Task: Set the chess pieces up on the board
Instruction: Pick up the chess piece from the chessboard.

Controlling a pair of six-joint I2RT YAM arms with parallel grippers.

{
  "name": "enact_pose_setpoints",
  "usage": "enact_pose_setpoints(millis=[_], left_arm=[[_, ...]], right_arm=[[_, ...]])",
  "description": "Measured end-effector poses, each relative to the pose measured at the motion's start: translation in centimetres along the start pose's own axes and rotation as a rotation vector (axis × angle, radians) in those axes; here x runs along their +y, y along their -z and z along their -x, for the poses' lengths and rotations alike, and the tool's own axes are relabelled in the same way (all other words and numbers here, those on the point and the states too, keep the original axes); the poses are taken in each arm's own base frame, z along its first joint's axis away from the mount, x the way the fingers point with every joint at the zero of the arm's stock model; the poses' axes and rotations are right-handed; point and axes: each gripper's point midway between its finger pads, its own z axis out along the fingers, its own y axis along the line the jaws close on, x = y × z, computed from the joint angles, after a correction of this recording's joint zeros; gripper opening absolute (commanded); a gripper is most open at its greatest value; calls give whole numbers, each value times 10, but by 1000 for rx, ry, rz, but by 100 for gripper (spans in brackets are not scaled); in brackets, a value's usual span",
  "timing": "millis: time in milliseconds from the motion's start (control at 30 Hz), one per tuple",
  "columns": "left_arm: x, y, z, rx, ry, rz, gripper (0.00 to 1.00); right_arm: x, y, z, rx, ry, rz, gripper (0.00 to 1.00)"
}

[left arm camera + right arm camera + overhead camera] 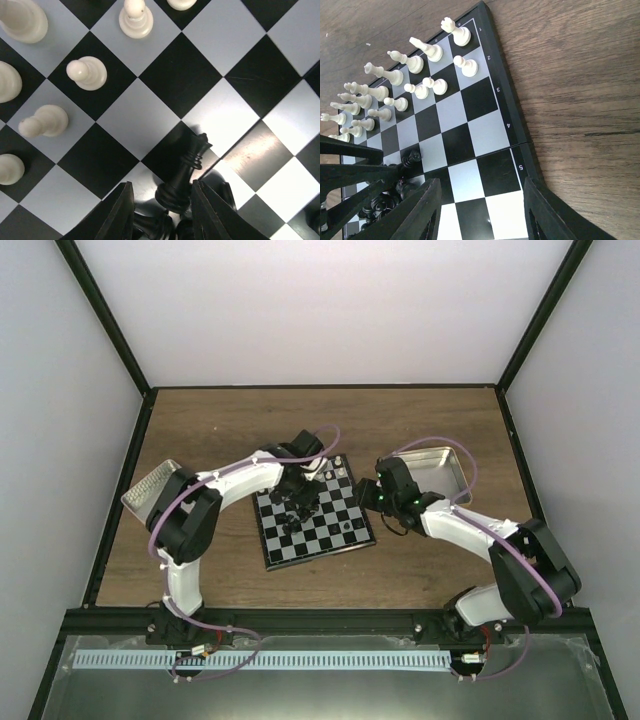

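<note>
The board (pixel 335 538) lies mid-table with black and pale checks. My left gripper (pixel 298 500) hangs low over its middle. In the left wrist view its fingers (pixel 117 215) stand open around a leaning black piece with a crowned top (pixel 187 170). The piece's base lies close to the right finger, with a gap on the left side. More black pieces (pixel 155 225) lie heaped underneath. My right gripper (pixel 378 496) is open and empty over the board's right edge (pixel 520 135). That heap of black pieces (pixel 382 202) also shows in the right wrist view.
White pieces (pixel 395 90) stand in two rows at the board's far end, some near my left fingers (pixel 87 73). A metal tin (pixel 150 490) sits left of the board, another tin (pixel 440 470) to the right. Bare wood (pixel 580 100) lies beyond the board's edge.
</note>
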Motion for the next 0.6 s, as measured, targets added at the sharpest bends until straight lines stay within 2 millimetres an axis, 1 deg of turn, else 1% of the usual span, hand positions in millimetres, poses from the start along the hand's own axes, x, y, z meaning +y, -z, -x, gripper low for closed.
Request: enact_pose_setpoints(millis=[100,200,333,500,600], left_arm=[[2,-3,1,15,-17,18,33],[3,-2,2,20,-30,24,31],[3,-2,3,23,-46,27,31],[3,-9,-4,58,-66,29,33],[1,-12,-8,75,-78,29,32]], right_arm=[[1,0,-1,2,0,6,47],[2,0,-1,2,0,11,47],[1,1,-1,1,0,14,47],[1,2,-3,2,0,14,47],[1,2,-2,2,0,15,47]])
